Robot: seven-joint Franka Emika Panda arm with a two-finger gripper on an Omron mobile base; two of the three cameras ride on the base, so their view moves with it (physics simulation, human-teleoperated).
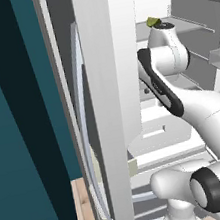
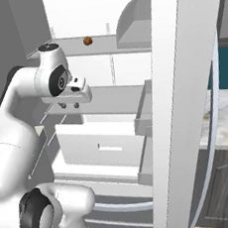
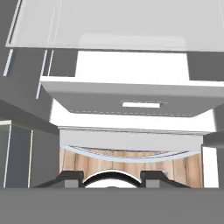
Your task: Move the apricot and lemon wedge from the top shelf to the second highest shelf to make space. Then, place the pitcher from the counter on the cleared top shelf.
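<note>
Apricot [image 2: 87, 40]: tiny round orange-brown fruit on shelf [image 2: 109, 49].

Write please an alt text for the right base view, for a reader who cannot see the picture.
The white robot arm reaches into an open fridge, its gripper pointing down just above a glass shelf. A tiny round apricot sits on the top shelf above, and a white drawer is below. At the right edge is a marbled counter.
</note>
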